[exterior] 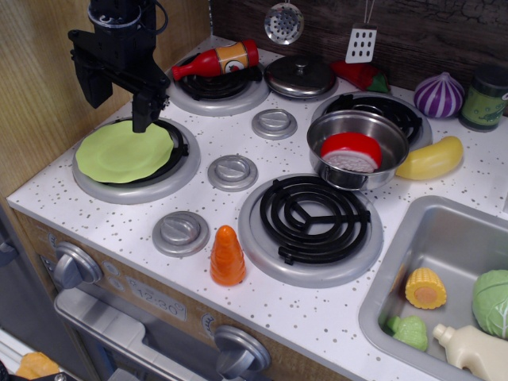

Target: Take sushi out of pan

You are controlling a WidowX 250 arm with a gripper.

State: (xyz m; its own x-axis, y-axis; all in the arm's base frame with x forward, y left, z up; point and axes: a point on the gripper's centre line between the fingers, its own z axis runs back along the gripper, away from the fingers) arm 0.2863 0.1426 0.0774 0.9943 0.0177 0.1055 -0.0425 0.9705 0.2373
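Observation:
The sushi (pixel 350 152), with a red rounded top and a white speckled face, lies tilted inside the pan (pixel 359 127). The pan is a shiny steel pot standing on the back right burner. My black gripper (pixel 119 107) hangs at the far left, above the green plate (pixel 119 152) on the front left burner. Its fingers (pixel 144 115) are spread apart and hold nothing. It is far to the left of the pan and does not touch it.
An orange carrot cone (pixel 228 256) stands near the front edge. A ketchup bottle (pixel 217 60) lies on the back left burner, next to a steel lid (pixel 299 76). A yellow vegetable (pixel 432 159) lies right of the pan. The sink (pixel 397 262) at the right holds toy food.

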